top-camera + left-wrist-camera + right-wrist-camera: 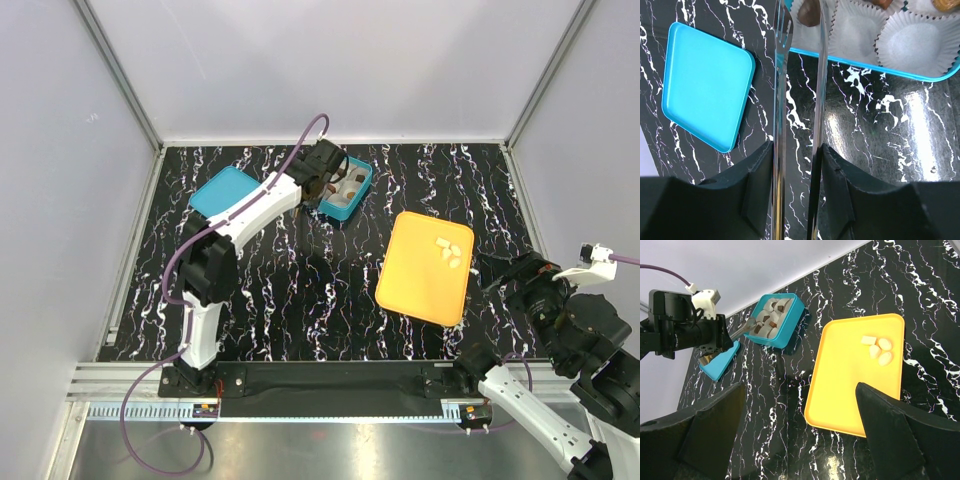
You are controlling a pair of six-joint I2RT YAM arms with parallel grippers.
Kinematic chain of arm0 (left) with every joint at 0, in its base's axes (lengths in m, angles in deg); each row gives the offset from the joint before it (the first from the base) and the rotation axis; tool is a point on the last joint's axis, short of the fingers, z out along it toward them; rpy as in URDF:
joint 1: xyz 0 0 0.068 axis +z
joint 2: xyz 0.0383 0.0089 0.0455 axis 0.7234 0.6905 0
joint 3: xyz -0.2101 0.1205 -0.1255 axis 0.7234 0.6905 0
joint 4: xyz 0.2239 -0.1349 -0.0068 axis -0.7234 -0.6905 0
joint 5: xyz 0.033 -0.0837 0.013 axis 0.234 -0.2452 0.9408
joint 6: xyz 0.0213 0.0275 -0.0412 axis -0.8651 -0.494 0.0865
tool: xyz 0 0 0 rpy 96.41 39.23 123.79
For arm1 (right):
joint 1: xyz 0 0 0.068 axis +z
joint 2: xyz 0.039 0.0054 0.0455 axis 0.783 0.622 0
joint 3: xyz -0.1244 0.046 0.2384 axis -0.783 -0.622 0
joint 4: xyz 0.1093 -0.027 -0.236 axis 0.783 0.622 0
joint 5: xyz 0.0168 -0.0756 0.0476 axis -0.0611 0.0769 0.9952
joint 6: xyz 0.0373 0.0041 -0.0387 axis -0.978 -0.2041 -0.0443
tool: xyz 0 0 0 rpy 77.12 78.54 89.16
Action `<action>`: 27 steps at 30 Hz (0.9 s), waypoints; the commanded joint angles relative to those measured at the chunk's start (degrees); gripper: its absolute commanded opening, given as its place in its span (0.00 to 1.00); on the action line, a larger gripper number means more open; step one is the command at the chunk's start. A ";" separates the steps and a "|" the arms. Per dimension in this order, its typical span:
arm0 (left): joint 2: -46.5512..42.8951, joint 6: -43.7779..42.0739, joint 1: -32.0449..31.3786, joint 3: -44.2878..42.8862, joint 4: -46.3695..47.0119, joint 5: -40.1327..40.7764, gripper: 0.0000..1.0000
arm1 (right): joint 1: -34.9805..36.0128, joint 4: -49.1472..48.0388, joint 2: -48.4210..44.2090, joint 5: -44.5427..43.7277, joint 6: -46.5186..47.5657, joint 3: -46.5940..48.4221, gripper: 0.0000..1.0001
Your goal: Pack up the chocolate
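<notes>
Chocolate (879, 349) lies in two places: four pale pieces on the yellow tray (410, 290), and dark ones in paper cups (917, 42) inside the teal box (782, 335), too hidden and cropped for me to count. My left gripper (797, 150), stretched out to the box, is clamped on metal tongs (780, 100) whose tips sit at one dark piece (810, 12). The right gripper (800, 390) hangs near the tray with its fingers wide apart and empty.

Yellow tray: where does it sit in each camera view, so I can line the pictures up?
Top external: the yellow tray lies right of centre.
Left wrist: not in view.
Right wrist: the tray fills the centre to right of the picture.
Shared landmark: the turquoise box, seen in all three views.
</notes>
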 commanded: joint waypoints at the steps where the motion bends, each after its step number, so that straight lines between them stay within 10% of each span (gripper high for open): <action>1: -4.24 -0.55 0.01 -3.74 0.88 1.07 0.45 | 0.33 -1.75 -0.16 -2.09 0.42 -0.12 1.00; 12: -12.77 0.85 -11.05 -3.48 4.21 -3.50 0.49 | 0.33 -1.48 0.10 -2.00 0.16 1.03 1.00; 27: -2.50 -2.04 -26.18 0.46 16.51 -13.08 0.52 | 0.33 1.15 -1.22 -2.17 -0.63 2.52 1.00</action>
